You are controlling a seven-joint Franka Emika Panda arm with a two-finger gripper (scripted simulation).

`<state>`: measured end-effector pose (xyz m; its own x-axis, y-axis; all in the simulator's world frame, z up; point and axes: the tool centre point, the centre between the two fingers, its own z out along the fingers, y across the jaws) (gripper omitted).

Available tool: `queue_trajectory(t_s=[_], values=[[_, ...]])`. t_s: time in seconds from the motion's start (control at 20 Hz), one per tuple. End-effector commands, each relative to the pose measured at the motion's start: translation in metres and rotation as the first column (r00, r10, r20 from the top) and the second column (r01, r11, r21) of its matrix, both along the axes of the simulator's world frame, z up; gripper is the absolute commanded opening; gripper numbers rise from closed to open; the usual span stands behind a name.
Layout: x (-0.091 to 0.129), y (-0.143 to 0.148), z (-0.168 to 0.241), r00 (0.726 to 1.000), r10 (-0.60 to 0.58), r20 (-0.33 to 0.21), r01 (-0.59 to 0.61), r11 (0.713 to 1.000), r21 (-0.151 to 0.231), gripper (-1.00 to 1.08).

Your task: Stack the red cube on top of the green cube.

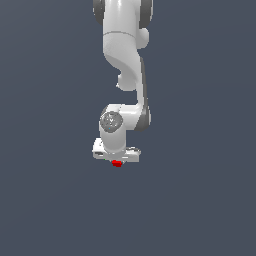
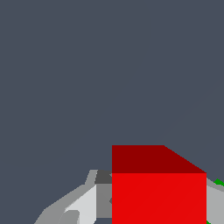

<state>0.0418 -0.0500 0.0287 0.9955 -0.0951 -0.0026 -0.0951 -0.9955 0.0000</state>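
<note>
Gripper point(image 1: 117, 161), lower centre of the exterior view: jaws closed on the red cube point(image 2: 158, 192), which peeks out beneath the hand. In the wrist view the cube sits square between the fingers point(image 2: 83, 203), faces level, no long axis to speak of. Green cube point(image 2: 218, 182): only slivers visible past the red one, apparently just beside it. Risk, as I judge it: releasing off-centre, so the red cube tips off or nudges the green aside.
</note>
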Motion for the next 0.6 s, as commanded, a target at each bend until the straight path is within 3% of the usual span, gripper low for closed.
queue_trajectory(t_s=[0.0, 0.55], values=[[0.000, 0.000, 0.011, 1.000, 0.000, 0.002, 0.000, 1.000, 0.000, -1.00], [0.000, 0.000, 0.080, 1.000, 0.000, 0.003, 0.000, 1.000, 0.000, -1.00]])
